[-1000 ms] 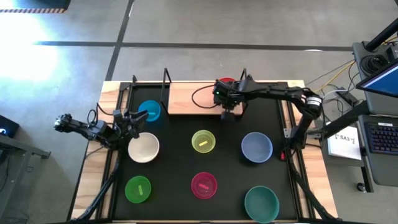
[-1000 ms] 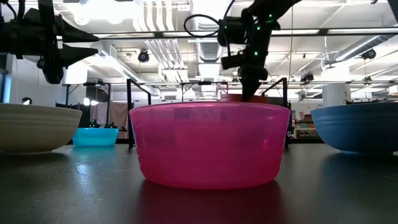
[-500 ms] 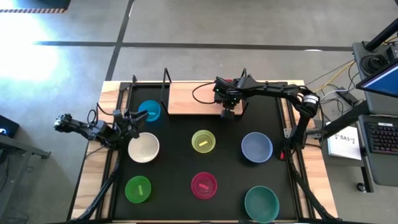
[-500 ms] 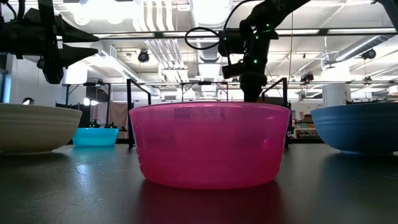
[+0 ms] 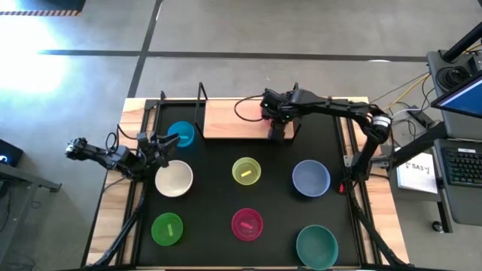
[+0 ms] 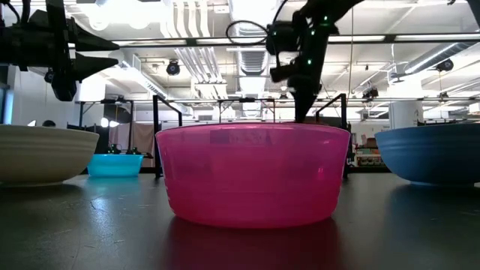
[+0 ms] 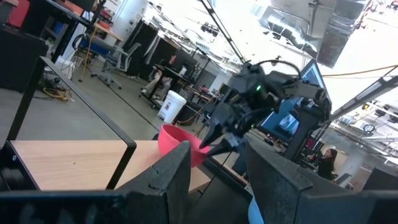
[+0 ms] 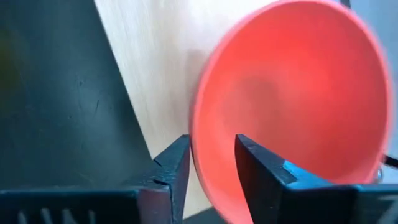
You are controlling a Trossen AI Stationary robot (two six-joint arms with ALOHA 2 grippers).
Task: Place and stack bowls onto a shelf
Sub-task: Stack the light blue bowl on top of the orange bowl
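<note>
The red bowl rests on the right end of the light wooden shelf; the left wrist view shows the red bowl there too. My right gripper is open above the bowl's edge, one finger inside it and one outside. In the high view my right gripper hides the bowl. At the table's left edge my left gripper waits, open on nothing, between the blue bowl and the white bowl. My right gripper slants down from above astride the red bowl's rim, one finger inside the bowl and one outside. I cannot tell whether either finger touches the rim. The bowl sits on the shelf board.
On the black mat stand the yellow bowl, grey-blue bowl, green bowl, magenta bowl and teal bowl. A black upright rises at the shelf's left end. The shelf's left and middle are bare board.
My right gripper has opened and let go of the red bowl's rim, rolling a little as it did so. The bowl stays on the shelf's right end.
</note>
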